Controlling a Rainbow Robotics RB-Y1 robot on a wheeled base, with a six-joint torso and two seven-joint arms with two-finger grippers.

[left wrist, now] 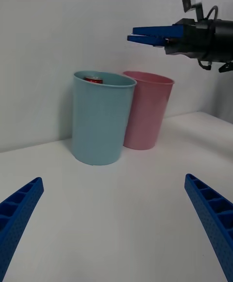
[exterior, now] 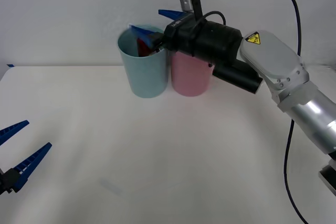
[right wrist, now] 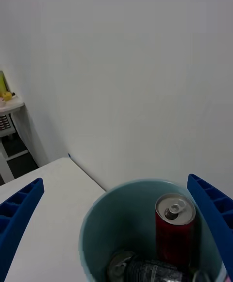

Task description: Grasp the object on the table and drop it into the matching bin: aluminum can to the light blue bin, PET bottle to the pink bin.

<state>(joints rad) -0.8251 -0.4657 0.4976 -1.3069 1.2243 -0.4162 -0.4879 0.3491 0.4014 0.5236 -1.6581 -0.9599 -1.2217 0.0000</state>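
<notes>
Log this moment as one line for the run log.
right gripper: open above tall light blue plastic bin | short silver-grey metal can: inside it beside red can | left gripper: open, idle over white table

Plain white wall behind; small white shelf at side.

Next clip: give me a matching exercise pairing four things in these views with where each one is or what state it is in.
Things:
1. silver-grey can
2. red can
3. right gripper
4. left gripper

Places or states:
A. open, high over the table's near left
B. upright inside the light blue bin
C. open above the light blue bin
D. lying on the bin's floor

Pairs: 1-D, 2-B, 3-C, 4-A
</notes>
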